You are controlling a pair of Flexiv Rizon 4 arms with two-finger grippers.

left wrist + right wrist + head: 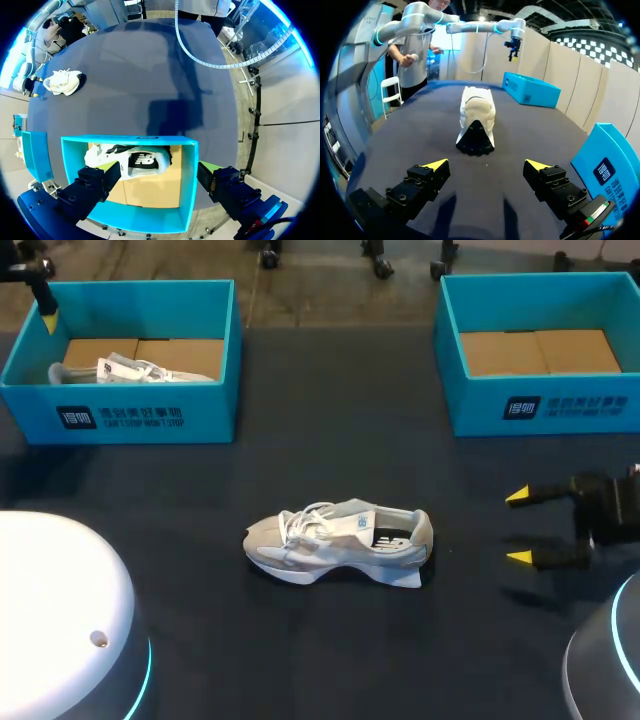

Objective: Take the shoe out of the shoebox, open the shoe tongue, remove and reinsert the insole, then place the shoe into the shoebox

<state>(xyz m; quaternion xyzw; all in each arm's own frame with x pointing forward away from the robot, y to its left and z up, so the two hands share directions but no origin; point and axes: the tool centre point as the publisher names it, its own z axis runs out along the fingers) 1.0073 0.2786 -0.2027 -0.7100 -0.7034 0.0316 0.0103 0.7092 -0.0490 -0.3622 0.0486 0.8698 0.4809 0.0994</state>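
Sneaker stands on its sole in the middle of the table, nearer than the left shoebox and right shoebox, toe left, heel right. It looks light, with a soft upper, a floppy tongue and loose laces that could snag; the sole and heel seem firmer. I judge the heel collar the best hold. It faces the right gripper, released just right of it. Left gripper hangs released over the left shoebox, where a second shoe lies.
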